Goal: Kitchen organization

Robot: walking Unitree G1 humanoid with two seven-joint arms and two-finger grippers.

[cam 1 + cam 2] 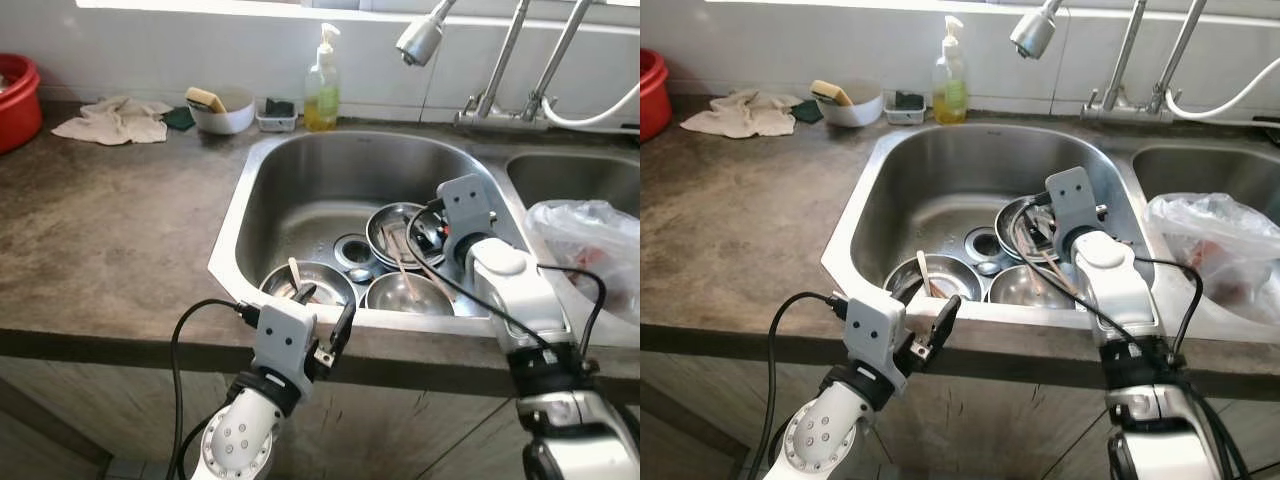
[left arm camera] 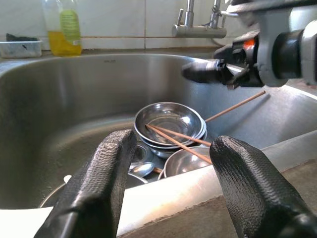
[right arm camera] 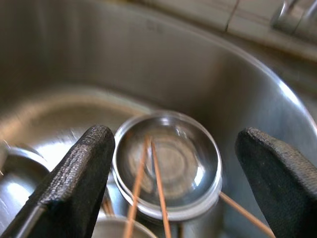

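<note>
Low at centre frame, the left gripper [image 1: 325, 318] hovers at the sink [image 1: 300, 160] rim, fingers apart; the right gripper [image 3: 173, 163] — spread wide — reaches over three steel bowls [image 1: 400, 232] and chopsticks [image 2: 178, 139].

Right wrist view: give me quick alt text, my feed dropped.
The right gripper hangs open inside the steel sink, its two black fingers spread either side of a stack of shiny steel bowls. Thin wooden chopsticks lie across the top bowl, and another bowl's rim shows below.
</note>
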